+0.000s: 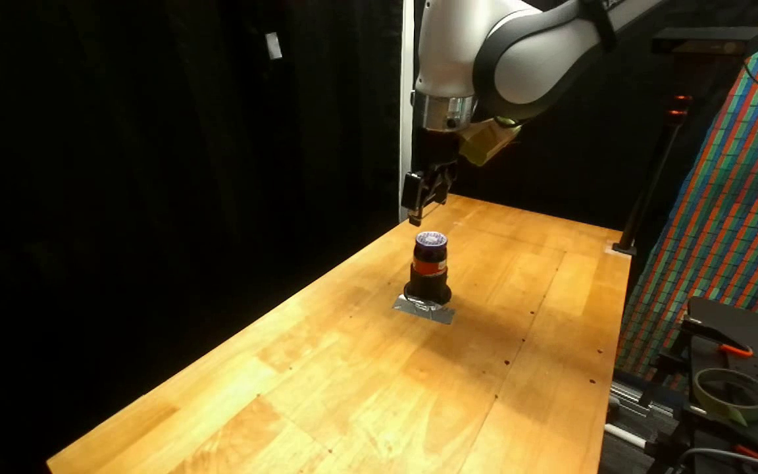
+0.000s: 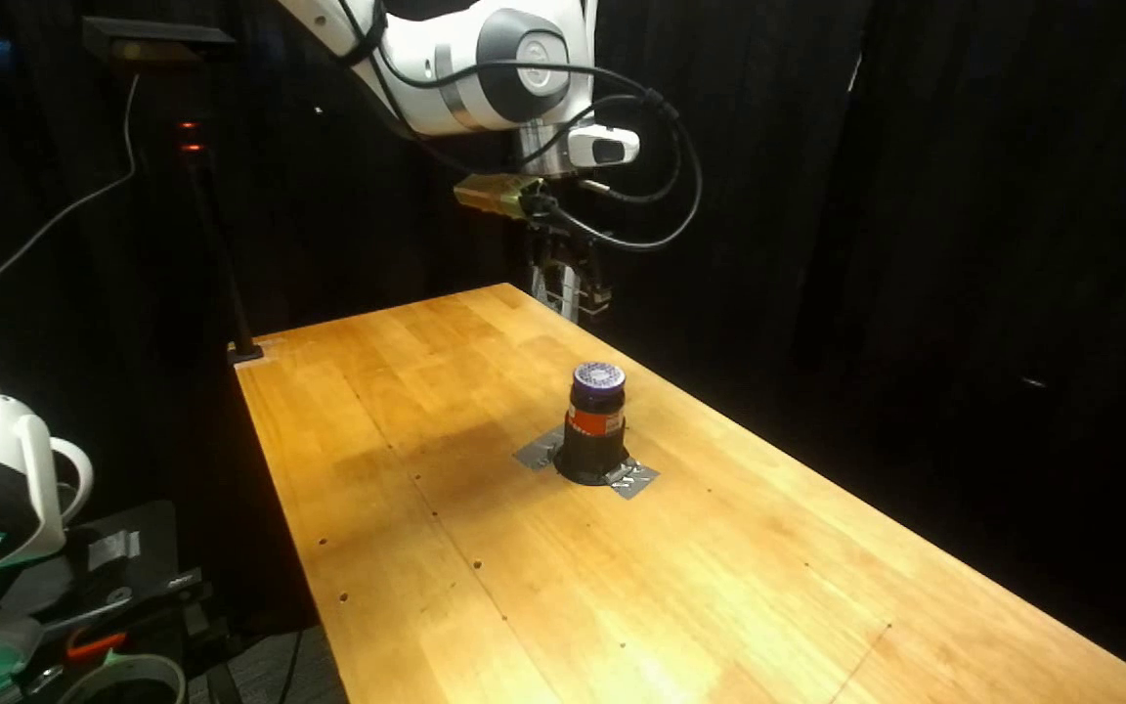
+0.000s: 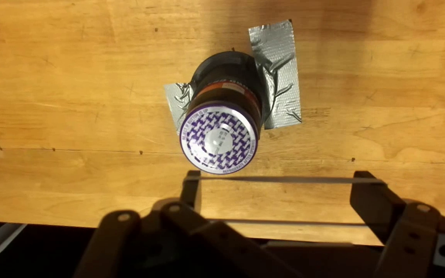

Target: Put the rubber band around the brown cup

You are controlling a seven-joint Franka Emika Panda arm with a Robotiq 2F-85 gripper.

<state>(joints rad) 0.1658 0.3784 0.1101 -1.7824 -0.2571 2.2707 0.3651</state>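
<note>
Jar (image 1: pixel 430 259), dark brown, cylindrical, upright in black holder (image 2: pixel 592 454) taped to wooden bench (image 1: pixel 366 388), hand (image 3: pixel 279 185) higher, fingers (image 3: pixel 373 197) wide apart, rubber band (image 3: pixel 280 179) stretched between them, jar's orange label (image 2: pixel 594 421), lid (image 3: pixel 218 138) reading "REJECT IF BUTTON IS UP"

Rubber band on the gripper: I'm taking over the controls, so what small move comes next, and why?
I'd probably shift the gripper, without lowering, until centred over the jar: in the wrist view, the rubber band stretches between the open fingers, but the jar's lid lies outside the loop, nearer one finger.
</note>
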